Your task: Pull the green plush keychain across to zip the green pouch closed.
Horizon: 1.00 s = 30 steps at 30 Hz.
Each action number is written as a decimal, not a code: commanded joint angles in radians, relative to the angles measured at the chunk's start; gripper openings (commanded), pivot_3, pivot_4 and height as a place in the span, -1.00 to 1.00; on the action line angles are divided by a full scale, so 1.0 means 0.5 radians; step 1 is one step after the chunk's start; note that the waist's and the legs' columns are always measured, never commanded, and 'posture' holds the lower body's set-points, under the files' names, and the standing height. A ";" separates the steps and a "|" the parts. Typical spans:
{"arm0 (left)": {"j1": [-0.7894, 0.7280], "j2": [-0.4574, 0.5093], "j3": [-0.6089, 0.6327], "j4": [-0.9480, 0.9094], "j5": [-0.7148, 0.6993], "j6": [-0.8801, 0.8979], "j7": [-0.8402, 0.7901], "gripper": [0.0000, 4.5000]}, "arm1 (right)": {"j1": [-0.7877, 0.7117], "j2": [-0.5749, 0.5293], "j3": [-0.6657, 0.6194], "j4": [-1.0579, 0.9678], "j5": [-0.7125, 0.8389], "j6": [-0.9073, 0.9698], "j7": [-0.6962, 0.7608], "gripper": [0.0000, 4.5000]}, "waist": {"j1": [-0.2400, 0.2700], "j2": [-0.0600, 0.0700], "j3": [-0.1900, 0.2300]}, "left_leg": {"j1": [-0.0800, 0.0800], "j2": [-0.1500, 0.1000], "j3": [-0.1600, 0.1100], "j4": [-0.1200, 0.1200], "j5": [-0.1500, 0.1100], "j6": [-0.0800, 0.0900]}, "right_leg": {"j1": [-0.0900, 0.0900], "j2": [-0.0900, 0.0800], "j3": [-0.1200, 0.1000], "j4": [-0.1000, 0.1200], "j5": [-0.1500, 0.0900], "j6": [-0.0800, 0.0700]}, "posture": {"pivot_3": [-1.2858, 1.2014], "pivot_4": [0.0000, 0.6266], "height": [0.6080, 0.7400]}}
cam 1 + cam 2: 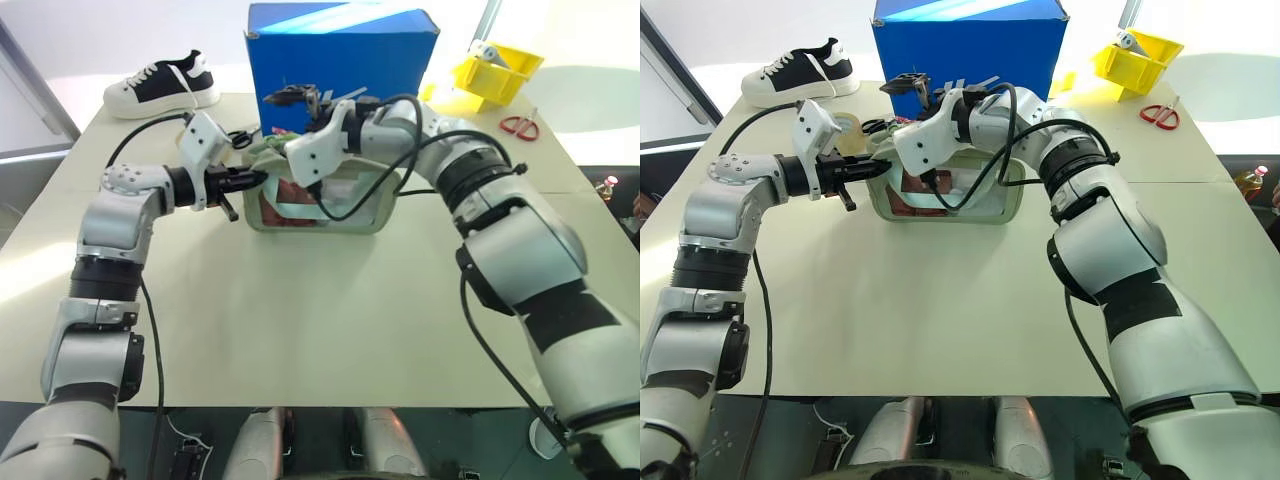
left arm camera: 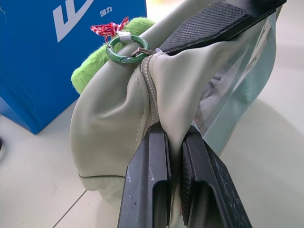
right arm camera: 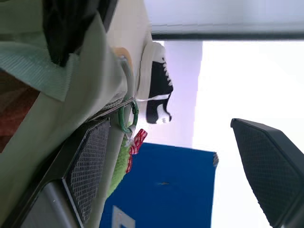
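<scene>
My left gripper (image 2: 175,156) is clamped on the green pouch (image 2: 114,128) end to anchor it, while my right gripper (image 3: 190,161), fingers apart, brackets the green plush keychain (image 2: 92,71) unpinched.

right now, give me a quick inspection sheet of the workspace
surface: pale table, bare in front.
job's things: green pouch upright mid-table; green plush keychain hangs by a green ring from the zipper pull at the pouch's end.
clutter: blue box behind the pouch, sneaker far left, yellow bin and red scissors far right.
grippers: left end effector shut on the pouch's end fabric; right end effector open, one pad beside the ring.
cables: black cables loop along both arms, one across the pouch.
surroundings: bright floor beyond the table.
</scene>
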<state>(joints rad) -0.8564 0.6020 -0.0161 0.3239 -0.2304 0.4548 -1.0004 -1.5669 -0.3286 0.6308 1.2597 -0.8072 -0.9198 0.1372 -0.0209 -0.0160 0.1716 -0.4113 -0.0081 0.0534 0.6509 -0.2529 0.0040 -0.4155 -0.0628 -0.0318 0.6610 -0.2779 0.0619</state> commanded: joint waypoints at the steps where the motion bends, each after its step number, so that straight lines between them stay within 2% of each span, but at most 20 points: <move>1: -0.055 -0.016 0.037 -0.035 -0.045 -0.015 0.001 -1.00 | -0.074 0.028 0.053 -0.008 -0.067 -0.069 -0.143 0.34 | 0.000 0.000 0.000 | 0.000 0.000 0.000 0.000 0.000 0.000 | 0.000 0.001 0.000 0.000 0.000 0.000 | 0.03 -0.52 1.00; 3: -0.060 -0.018 0.038 -0.029 -0.043 -0.017 0.002 -1.00 | -0.076 0.043 0.020 0.039 -0.023 -0.023 -0.101 -0.11 | 0.001 0.000 0.000 | 0.000 0.000 0.000 0.000 0.001 -0.001 | 0.000 0.001 0.000 0.000 0.000 0.000 | 0.03 -0.52 1.00; 6: -0.060 -0.016 0.042 -0.018 -0.041 -0.025 0.000 -1.00 | -0.045 0.102 -0.213 0.128 0.265 0.177 0.237 -0.75 | 0.001 0.000 0.000 | 0.000 0.000 0.001 0.000 0.002 0.001 | 0.002 0.002 0.000 0.001 0.000 0.000 | 0.03 -0.52 1.00; 9: -0.053 -0.012 0.047 -0.014 -0.039 -0.032 -0.002 -1.00 | -0.009 0.183 -0.527 0.177 0.632 0.521 0.750 -0.75 | 0.002 0.000 0.000 | 0.001 0.001 0.001 0.000 0.004 0.003 | 0.004 0.002 -0.001 0.001 0.000 0.001 | 0.03 -0.52 1.00; 14: -0.053 -0.013 0.045 -0.012 -0.035 -0.037 0.002 -1.00 | 0.000 0.215 -0.737 0.152 0.856 0.898 1.087 -0.75 | 0.004 0.000 0.000 | 0.002 0.001 0.000 0.001 0.003 0.005 | 0.007 0.002 -0.002 0.001 0.001 0.001 | 0.03 -0.52 1.00; 18: -0.058 -0.010 0.049 -0.009 -0.033 -0.037 0.006 -1.00 | -0.058 0.271 -1.015 0.138 1.157 1.446 1.393 -0.75 | 0.001 0.000 0.000 | 0.002 0.001 -0.001 0.000 0.003 0.005 | 0.007 0.002 -0.002 0.001 0.001 0.001 | 0.03 -0.52 1.00; 24: -0.046 -0.003 0.054 -0.021 -0.035 -0.031 0.009 -1.00 | -0.140 0.294 -1.245 0.050 1.437 2.015 1.687 -0.75 | 0.001 0.000 0.000 | 0.002 0.001 -0.001 0.000 -0.003 0.014 | 0.006 0.001 -0.002 0.001 0.001 0.001 | 0.03 -0.52 1.00; 30: -0.059 -0.010 0.049 -0.015 -0.033 -0.032 0.011 -1.00 | -0.099 0.338 -1.232 -0.080 1.495 2.250 1.769 -0.75 | 0.000 0.000 0.000 | 0.002 0.001 -0.002 -0.001 -0.004 0.014 | 0.004 -0.001 -0.001 0.000 0.001 0.001 | 0.03 -0.52 1.00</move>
<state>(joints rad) -0.8592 0.5912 -0.0148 0.3325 -0.2307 0.4509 -0.9978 -1.5985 -0.1647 0.0175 1.2794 -0.0733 0.2004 1.0237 -0.0210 -0.0160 0.1716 -0.4104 -0.0076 0.0525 0.6500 -0.2548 0.0108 -0.4135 -0.0637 -0.0324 0.6606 -0.2776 0.0622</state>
